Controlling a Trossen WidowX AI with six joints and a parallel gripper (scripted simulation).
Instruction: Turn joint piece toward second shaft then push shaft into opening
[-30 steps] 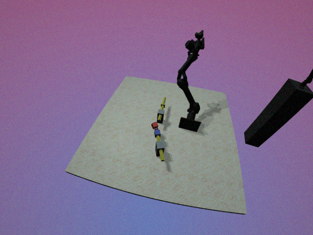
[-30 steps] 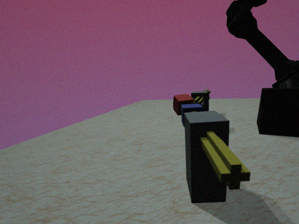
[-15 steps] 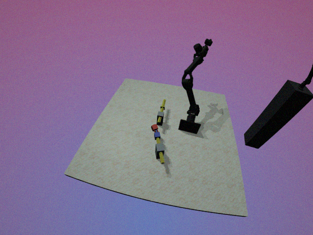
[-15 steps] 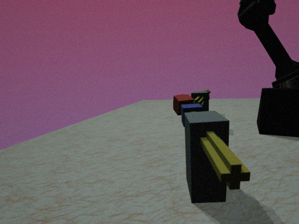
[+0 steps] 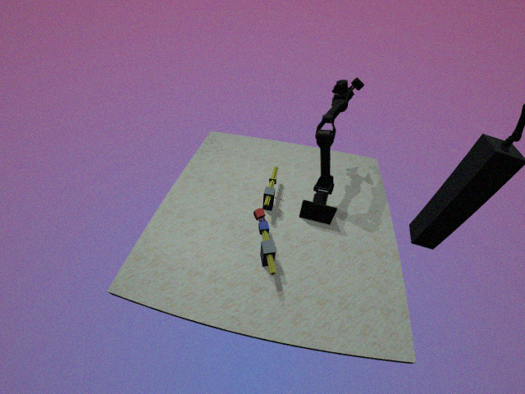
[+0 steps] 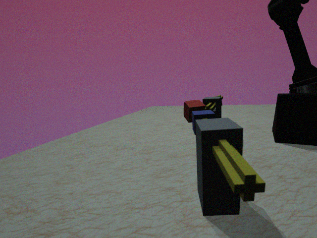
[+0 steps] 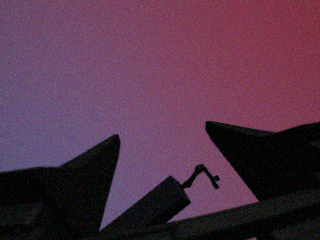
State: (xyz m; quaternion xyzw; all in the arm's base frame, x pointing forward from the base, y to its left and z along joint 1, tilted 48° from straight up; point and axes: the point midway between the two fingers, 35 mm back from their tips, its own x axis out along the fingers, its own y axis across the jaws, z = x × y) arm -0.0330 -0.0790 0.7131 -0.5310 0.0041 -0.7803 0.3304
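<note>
A red joint piece [image 5: 258, 213] [image 6: 193, 108] sits on a blue hinge part [image 5: 263, 225] [image 6: 203, 113] at the end of a yellow shaft [image 5: 271, 267] [image 6: 237, 169]. That shaft is held in the near grey-topped block [image 5: 267, 249] [image 6: 219, 153]. Beyond the joint, a second yellow shaft [image 5: 273, 173] [image 6: 210, 104] lies in the far block [image 5: 268, 195] [image 6: 213, 101]. My gripper [image 5: 355, 84] [image 7: 163, 131] is open and empty. It is raised high above the arm's base, far from the shafts, and points out over the table's edge. The wrist view shows a long black box and background between the fingers.
The arm's black base [image 5: 317, 212] [image 6: 294, 120] stands on the beige table top [image 5: 212, 254] [image 6: 102, 166], right of the blocks. A long black box [image 5: 462, 194] [image 7: 155, 207] with a thin arm on top stands off the table's right side.
</note>
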